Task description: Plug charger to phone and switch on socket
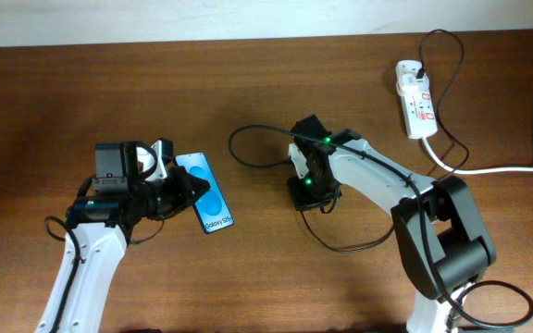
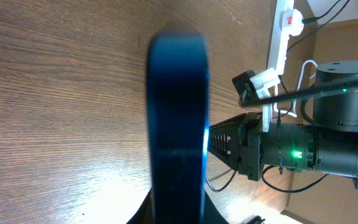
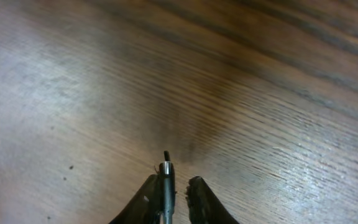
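My left gripper (image 1: pixel 179 192) is shut on the phone (image 1: pixel 206 196), whose blue screen faces up and tilts toward the table's middle. In the left wrist view the phone (image 2: pixel 178 124) shows edge-on between the fingers (image 2: pixel 178 214). My right gripper (image 1: pixel 308 194) points down at the table right of the phone, apart from it. In the right wrist view its fingers (image 3: pixel 178 186) are open around the charger's black plug tip (image 3: pixel 165 171), which is against the left finger, just above the wood. The charger cable (image 1: pixel 248 129) loops in front of the gripper. The white socket (image 1: pixel 415 100) lies at the back right.
A thick white cord (image 1: pixel 498 169) runs from the socket to the right edge. More black cable (image 1: pixel 350 248) loops in front of the right arm. The right arm (image 2: pixel 316 149) and socket (image 2: pixel 281 37) show in the left wrist view.
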`<state>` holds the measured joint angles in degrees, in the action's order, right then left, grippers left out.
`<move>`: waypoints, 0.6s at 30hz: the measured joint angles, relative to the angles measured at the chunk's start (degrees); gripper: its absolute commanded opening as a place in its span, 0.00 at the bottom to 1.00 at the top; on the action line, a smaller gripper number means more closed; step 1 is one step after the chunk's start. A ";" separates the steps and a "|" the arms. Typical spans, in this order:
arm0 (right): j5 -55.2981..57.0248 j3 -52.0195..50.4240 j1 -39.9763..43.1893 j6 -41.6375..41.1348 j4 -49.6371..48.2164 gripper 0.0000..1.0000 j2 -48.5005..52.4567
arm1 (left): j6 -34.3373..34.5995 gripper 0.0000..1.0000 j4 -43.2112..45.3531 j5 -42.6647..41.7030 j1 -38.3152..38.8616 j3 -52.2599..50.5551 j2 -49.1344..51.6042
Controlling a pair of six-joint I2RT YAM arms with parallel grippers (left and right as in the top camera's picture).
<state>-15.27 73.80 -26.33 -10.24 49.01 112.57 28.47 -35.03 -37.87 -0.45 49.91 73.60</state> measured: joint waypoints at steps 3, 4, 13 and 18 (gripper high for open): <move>0.26 0.00 0.00 -0.52 0.24 0.49 0.00 | -0.17 0.00 0.02 0.24 0.00 0.00 0.00; 0.35 0.00 0.00 -0.33 0.35 0.53 0.00 | -0.17 0.00 0.02 0.33 0.00 0.00 0.00; 0.90 0.00 0.00 -1.75 0.81 0.96 0.00 | -0.20 0.00 0.02 0.46 0.00 0.00 0.00; 1.49 0.20 0.15 -9.05 1.36 1.00 0.00 | -0.20 0.00 0.02 0.46 0.00 0.00 0.00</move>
<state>-13.78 74.00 -26.17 -19.29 50.37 112.57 28.27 -35.00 -37.41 -0.45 49.91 73.60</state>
